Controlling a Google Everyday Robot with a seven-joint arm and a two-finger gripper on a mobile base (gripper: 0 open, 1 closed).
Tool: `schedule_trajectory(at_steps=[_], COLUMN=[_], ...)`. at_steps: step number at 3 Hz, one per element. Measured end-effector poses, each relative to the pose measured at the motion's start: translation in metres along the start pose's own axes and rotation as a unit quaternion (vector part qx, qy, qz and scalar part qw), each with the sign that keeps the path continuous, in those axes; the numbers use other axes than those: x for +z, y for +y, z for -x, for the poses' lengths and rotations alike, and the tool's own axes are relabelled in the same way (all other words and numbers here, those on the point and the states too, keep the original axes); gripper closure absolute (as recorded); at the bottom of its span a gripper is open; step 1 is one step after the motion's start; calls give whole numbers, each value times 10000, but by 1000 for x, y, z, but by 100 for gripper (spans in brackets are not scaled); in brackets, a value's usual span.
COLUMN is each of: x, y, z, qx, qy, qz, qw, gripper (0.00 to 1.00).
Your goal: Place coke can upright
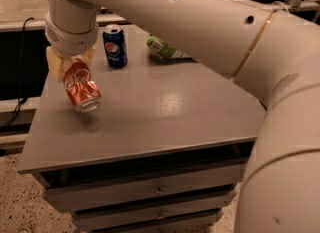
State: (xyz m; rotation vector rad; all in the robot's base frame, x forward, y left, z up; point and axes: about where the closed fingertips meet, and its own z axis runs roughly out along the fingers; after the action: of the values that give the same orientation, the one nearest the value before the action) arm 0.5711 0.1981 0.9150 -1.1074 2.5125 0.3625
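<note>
The coke can (82, 88) is red-orange with white script and a silver end facing me. It hangs tilted above the left part of the grey cabinet top (165, 112), its shadow below it. My gripper (70, 65) reaches down from the upper left and is shut on the coke can's upper end, its pale fingers (54, 63) on either side. The can does not touch the surface.
A blue Pepsi can (115, 45) stands upright at the back of the top. A green bottle (162, 47) lies on its side to its right. My large white arm (240, 32) crosses the upper right. Drawers (155, 189) front the cabinet below.
</note>
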Motion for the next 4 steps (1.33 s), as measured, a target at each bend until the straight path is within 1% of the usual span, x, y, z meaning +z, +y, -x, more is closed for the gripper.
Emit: schedule_trajectory(at_steps=[1,2,3,4], x=[-50,-90,-114,-115], y=[-5,-12,0,7], z=[19,22,21,11], qx=[-422,-585,-737,-731], qy=[-1022,-1893,-2701,-3364], qz=[392,856,1446,1945], qw=[9931,9764,9490,9185], gripper=[100,100,100,100])
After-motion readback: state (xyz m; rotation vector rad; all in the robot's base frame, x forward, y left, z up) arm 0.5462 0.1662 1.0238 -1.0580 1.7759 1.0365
